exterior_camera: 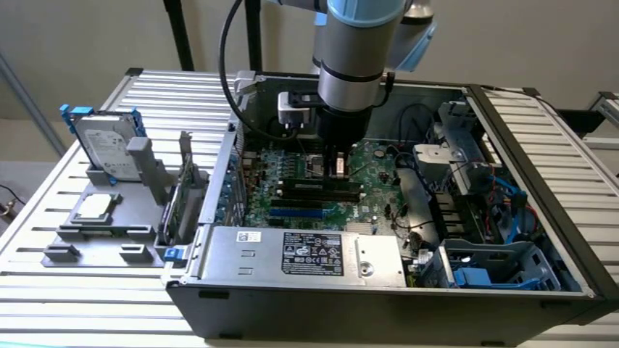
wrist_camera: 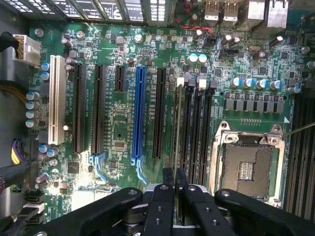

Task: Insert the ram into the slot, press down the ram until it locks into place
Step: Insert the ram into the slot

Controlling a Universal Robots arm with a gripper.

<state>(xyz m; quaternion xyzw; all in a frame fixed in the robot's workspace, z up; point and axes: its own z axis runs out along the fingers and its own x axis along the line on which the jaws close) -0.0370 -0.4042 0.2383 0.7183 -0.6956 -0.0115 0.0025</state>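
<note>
**Exterior view.** Open desktop case (exterior_camera: 387,293) on a ribbed metal table (exterior_camera: 87,319). Arm reaching in from above, claw (exterior_camera: 338,168) close over the motherboard (exterior_camera: 377,163) at the black memory sockets. Grey fixture tray (exterior_camera: 97,239) with a hard drive (exterior_camera: 101,145) on the exterior view's left, well apart. Tight quarters, with cables and a drive cage (exterior_camera: 464,130) near on the exterior view's right.

**Wrist view.** Claw (wrist_camera: 175,179) clenched on the ram (wrist_camera: 176,128), seen edge-on as a thin pale line. Aligned with the slot (wrist_camera: 181,98), the one of four alike farthest from the empty CPU socket (wrist_camera: 246,167). Blue slot (wrist_camera: 139,113) apart on the other side. Seated or merely hovering: cannot tell.

**Handling, as judged.** Light, stiff, thin. Fragile at chips and edge contacts. Best held by the flat faces near mid-length, kept square to the socket.
</note>
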